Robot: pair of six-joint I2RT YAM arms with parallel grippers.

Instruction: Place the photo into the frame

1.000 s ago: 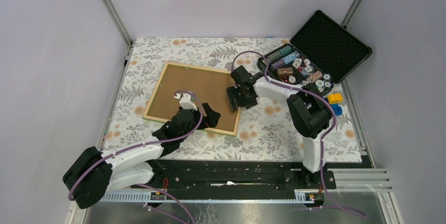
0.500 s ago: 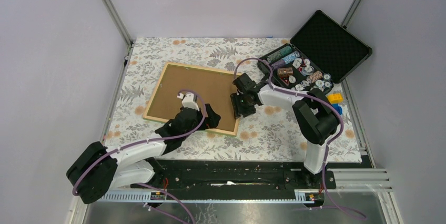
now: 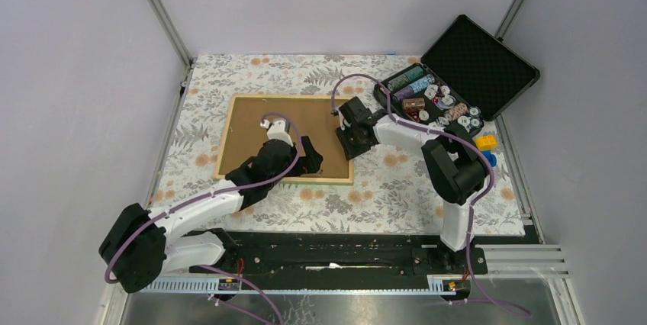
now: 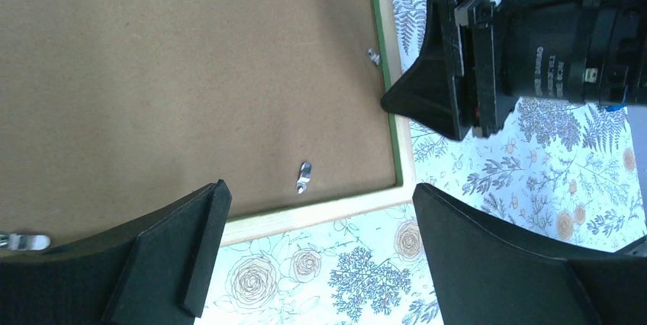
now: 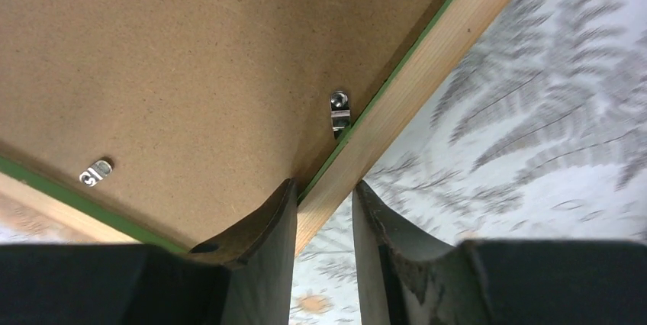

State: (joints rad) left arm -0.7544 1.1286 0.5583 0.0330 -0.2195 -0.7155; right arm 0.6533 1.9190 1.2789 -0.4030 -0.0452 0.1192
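The frame (image 3: 282, 97) lies back up on the floral cloth, its brown backing panel (image 3: 252, 130) filling it. The photo is hidden. My right gripper (image 3: 351, 142) is at the frame's right rail. In the right wrist view its jaws (image 5: 324, 188) are shut on that wooden rail (image 5: 427, 65), one finger on the backing panel (image 5: 191, 50) and the other outside the rail. My left gripper (image 3: 305, 159) hovers open over the near right corner, with the rail (image 4: 320, 214) and a metal tab (image 4: 304, 177) between its fingers (image 4: 175, 256).
An open black case of chips (image 3: 439, 104) stands at the back right, lid (image 3: 477, 58) raised. A yellow block (image 3: 486, 143) and a blue block (image 3: 488, 159) lie near the right edge. A small metal tab (image 5: 339, 111) sits by the right rail.
The frame has swung from tilted to square with the table edges. My right gripper's jaws narrowed onto its right rail. My left gripper shifted farther over the panel, still open.
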